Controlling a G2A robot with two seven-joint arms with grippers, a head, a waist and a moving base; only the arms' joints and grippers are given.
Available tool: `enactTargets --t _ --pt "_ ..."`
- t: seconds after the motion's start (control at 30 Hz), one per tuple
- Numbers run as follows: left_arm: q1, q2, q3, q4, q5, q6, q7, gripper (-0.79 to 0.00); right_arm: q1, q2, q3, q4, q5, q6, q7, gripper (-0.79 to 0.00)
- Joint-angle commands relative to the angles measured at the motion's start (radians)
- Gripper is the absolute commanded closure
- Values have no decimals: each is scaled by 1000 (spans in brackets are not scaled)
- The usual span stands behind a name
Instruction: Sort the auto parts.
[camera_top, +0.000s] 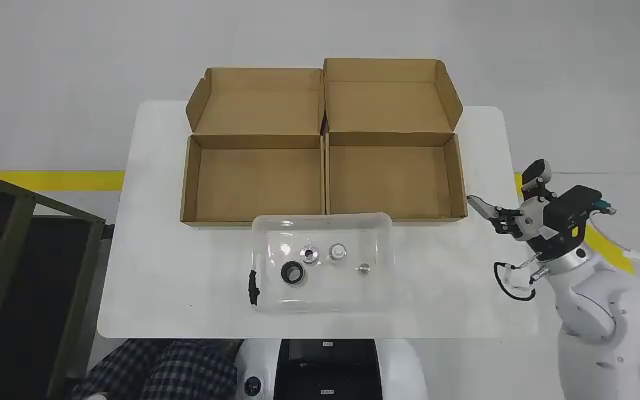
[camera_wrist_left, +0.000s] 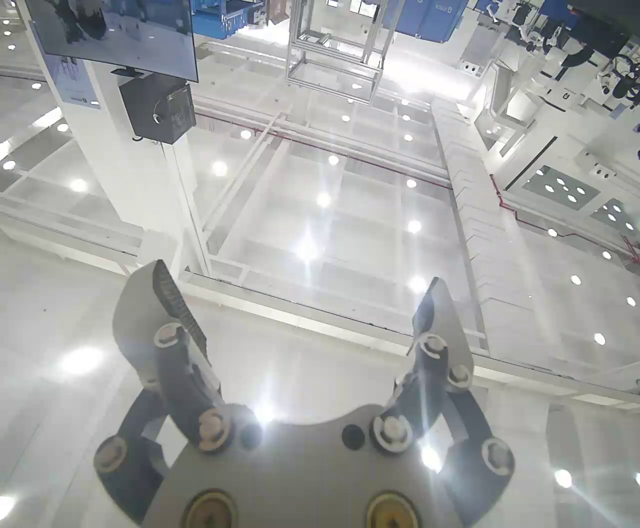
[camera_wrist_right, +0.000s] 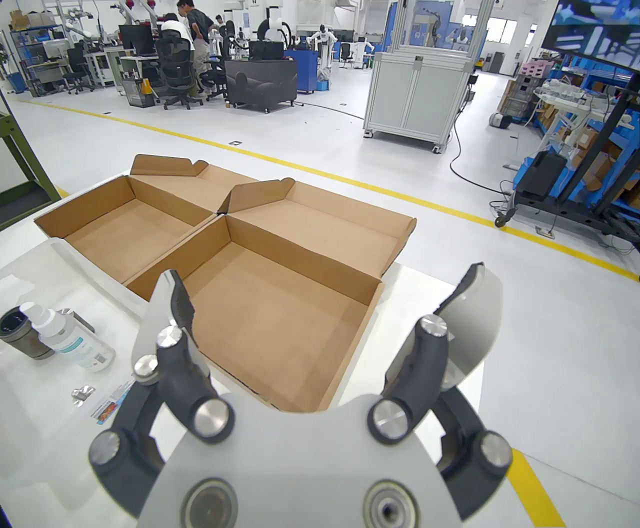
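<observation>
Now, with left claw (camera_wrist_left: 296, 276) and right claw (camera_wrist_right: 325, 274) both spread and empty, best move the right one left over the tray (camera_top: 322, 216), turn it down and lower it in, pinching the black ring (camera_top: 294, 272) squarely.

Colour log, sorting bench: brown card, clear plastic, white top.

Right gripper (camera_wrist_right: 325, 280): pale silver plates, black links, dark ribbed pads (camera_wrist_right: 181, 305). Straight ahead of its jaws, the nearer cardboard box (camera_wrist_right: 280, 310) is plain kraft brown; the farther cardboard box (camera_wrist_right: 130, 225) matches. Off to one side of the jaws, a clear tray (camera_top: 270, 225) on a white table (camera_top: 160, 250) holds a dark grey cylinder (camera_wrist_right: 20, 332) and a white bottle (camera_wrist_right: 70, 337) with a teal-printed label. Yellow floor line (camera_wrist_right: 400, 197) beyond the jaws. Left gripper (camera_wrist_left: 300, 280): grey plates, black ribbed pads (camera_wrist_left: 175, 300), brass-coloured screws.
</observation>
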Motion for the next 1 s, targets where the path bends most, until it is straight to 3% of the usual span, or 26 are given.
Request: enactTargets --t 0.0,0.37,0.97 --pt "0 0 0 0 0 0 0 -784 0 0 0 0 0 0 0 -784" --pt "0 0 0 0 0 0 0 -785 96 14 -114 -9 26 -80 121 -785" --pt "0 0 0 0 0 0 0 -785 237 25 -303 58 -71 -18 219 -785"
